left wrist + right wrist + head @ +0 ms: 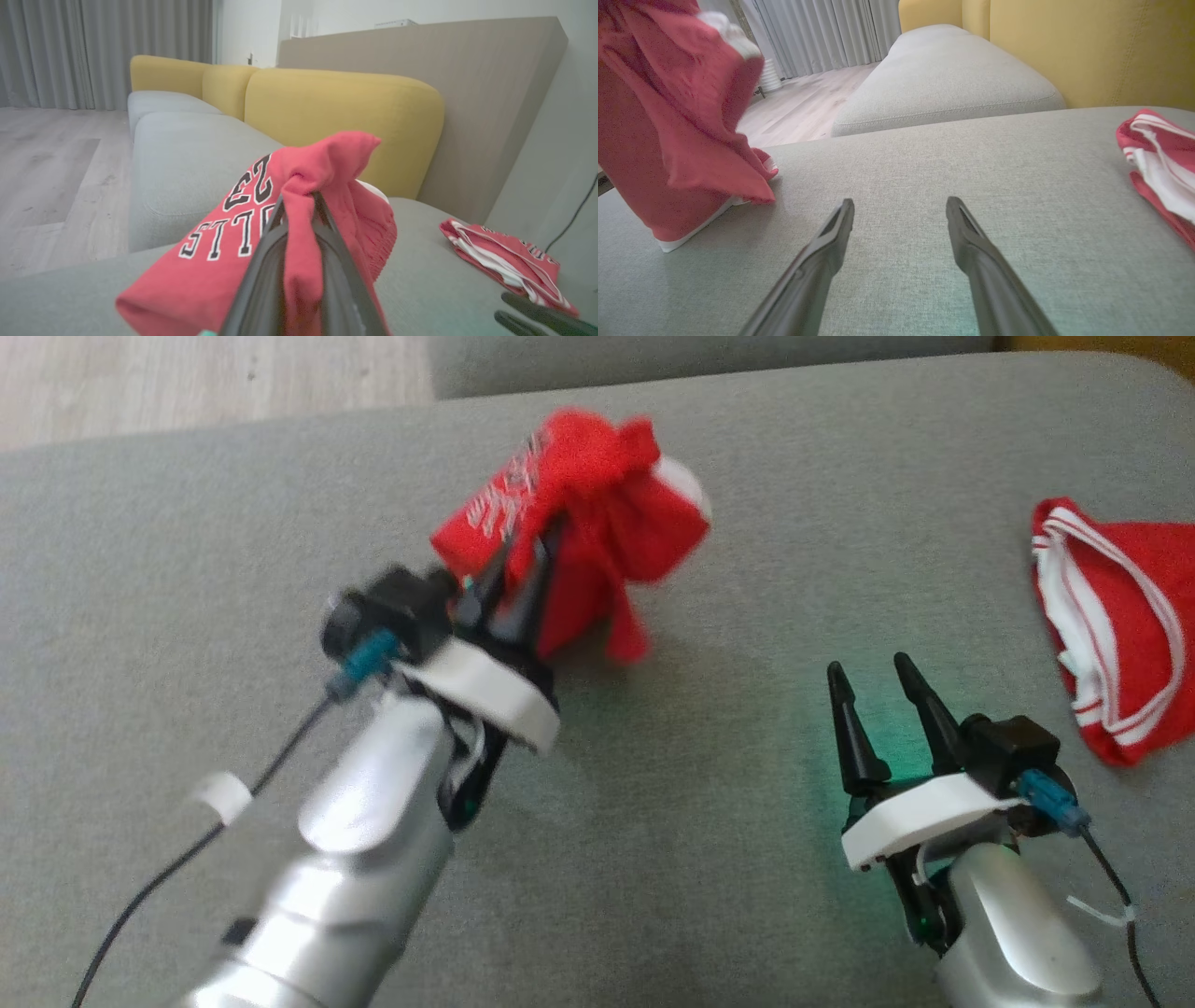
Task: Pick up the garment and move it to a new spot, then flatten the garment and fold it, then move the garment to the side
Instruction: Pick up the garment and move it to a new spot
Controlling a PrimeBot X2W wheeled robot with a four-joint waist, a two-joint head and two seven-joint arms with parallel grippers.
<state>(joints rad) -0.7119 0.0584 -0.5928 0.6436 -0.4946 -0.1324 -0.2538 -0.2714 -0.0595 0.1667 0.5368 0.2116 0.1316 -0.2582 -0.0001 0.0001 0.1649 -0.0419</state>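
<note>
Your left claw (527,565) is closed on the red garment (597,495), with a gathered ridge of cloth pinched between its two fingers. The garment is held up over the far left-centre of the grey sofa cushion (187,569). It hangs in a bunch, white lettering showing on one face. From the right wrist view, its white-edged lower hem reaches down to the cushion, but you can't tell whether it touches. Your right claw (868,677) is spread wide with nothing in it, low over the near right of the cushion. A second red garment (1120,616) with white stripes lies folded at the far right edge, well apart from both claws.

Expect the cloth to be light, limp and fairly grippy. It should drape and swing rather than keep any shape, and a mid-body pinch like this one will probably set it down as a heap. When you flatten it, take a free hem or corner with the right claw, then draw the two holds apart.
</note>
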